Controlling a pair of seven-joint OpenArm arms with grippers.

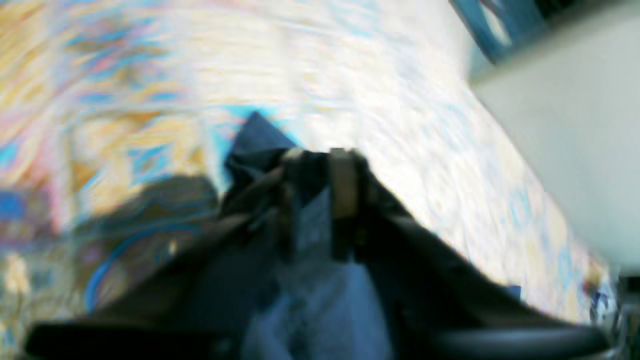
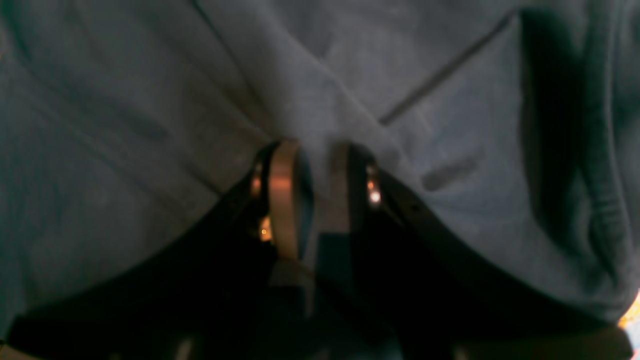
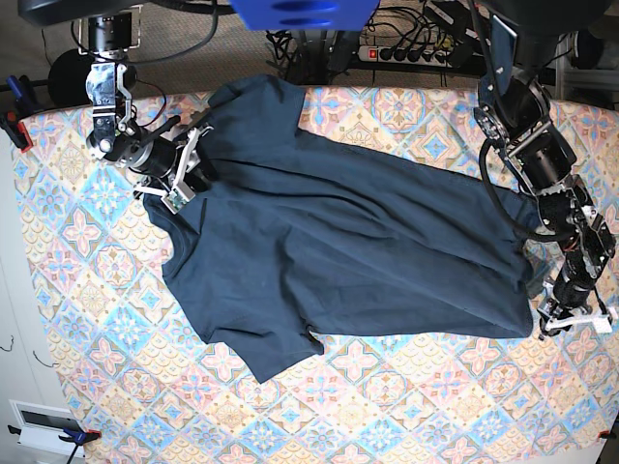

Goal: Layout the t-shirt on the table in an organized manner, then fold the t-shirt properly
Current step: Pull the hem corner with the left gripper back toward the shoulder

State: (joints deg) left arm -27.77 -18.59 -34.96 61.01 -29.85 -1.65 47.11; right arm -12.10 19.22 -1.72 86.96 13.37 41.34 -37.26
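Observation:
The dark navy t-shirt [image 3: 338,242] lies spread and wrinkled across the patterned table [image 3: 406,406], its length running from upper left to lower right. My right gripper [image 3: 189,164] is at the shirt's upper left edge. In the right wrist view its fingers [image 2: 282,200] are part open around a ridge of the fabric [image 2: 125,100]. My left gripper [image 3: 559,307] is at the shirt's lower right corner. The left wrist view is heavily blurred: navy cloth [image 1: 260,135] lies at and between the fingers of the left gripper [image 1: 317,160], over the table [image 1: 375,75].
A power strip with cables [image 3: 416,48] lies by the table's left edge. Clamps [image 3: 12,97] hold the cloth at the left edge. Pale floor [image 1: 575,125] shows beyond the table edge close to the left gripper.

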